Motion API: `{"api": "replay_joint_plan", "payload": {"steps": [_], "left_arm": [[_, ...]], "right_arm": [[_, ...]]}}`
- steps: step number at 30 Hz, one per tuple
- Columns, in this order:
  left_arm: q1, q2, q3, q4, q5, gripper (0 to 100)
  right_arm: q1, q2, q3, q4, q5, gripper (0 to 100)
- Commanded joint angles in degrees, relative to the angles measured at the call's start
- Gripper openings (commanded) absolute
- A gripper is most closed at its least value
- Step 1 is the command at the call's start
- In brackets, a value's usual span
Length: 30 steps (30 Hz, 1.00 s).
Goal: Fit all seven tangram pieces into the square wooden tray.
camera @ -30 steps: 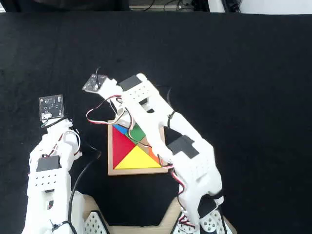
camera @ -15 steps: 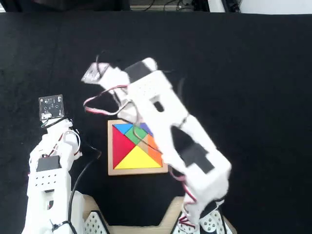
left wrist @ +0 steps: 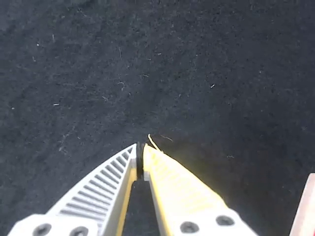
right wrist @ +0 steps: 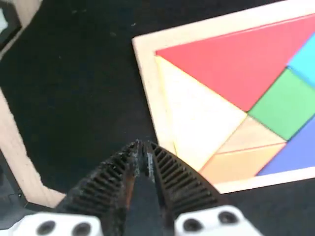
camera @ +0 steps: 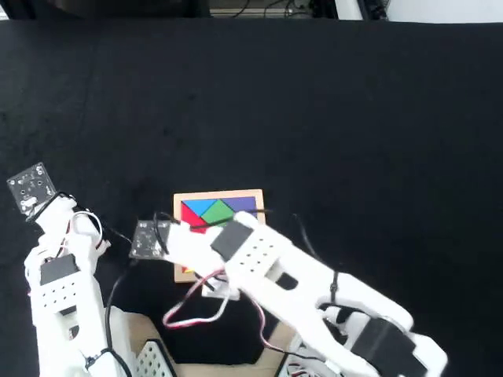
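Observation:
The square wooden tray [camera: 218, 194] lies on the black cloth near the table's front. Blue [camera: 196, 207], green [camera: 221, 210] and red [camera: 195, 223] pieces show in its far part. The right arm [camera: 267, 263] lies across the tray's near part. In the right wrist view the tray rim [right wrist: 147, 83] frames the red [right wrist: 236, 64], yellow [right wrist: 197, 118], green [right wrist: 285, 103] and orange [right wrist: 241, 164] pieces, all lying flat. My right gripper [right wrist: 144, 145] is shut and empty at the tray's edge beside the yellow piece. My left gripper [left wrist: 140, 147] is shut and empty over bare cloth.
The left arm [camera: 59, 283] stands at the front left, apart from the tray. A wooden base board [camera: 149, 330] lies at the table's near edge, and its strip [right wrist: 15, 147] passes close to the right gripper. Black cloth [camera: 354, 118] stretches open behind and right of the tray.
The right arm swung back from the tray's far side toward the table's near edge and now covers the tray's near half. The left arm's wrist moved left and slightly toward the near edge.

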Motion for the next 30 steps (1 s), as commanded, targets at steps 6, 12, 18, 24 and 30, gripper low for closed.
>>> {"api": "replay_joint_plan", "payload": {"steps": [6,12,18,24,30], "left_arm": [[0.6,-0.6,-1.4,-1.0,0.4,3],[0.6,-0.6,-1.4,-1.0,0.4,3],[0.6,-0.6,-1.4,-1.0,0.3,3],[0.6,-0.6,-1.4,-1.0,0.3,3],[0.6,-0.6,-1.4,-1.0,0.3,3]], "right_arm": [[-1.5,3.6,2.5,-6.1,0.7,1.1],[-5.0,8.9,1.7,-8.7,0.6,1.1],[-5.1,9.5,0.7,-8.6,0.6,1.1],[-5.1,9.5,-1.5,-5.5,0.7,1.1],[-5.1,10.0,-3.6,-4.7,0.8,1.1]]}}
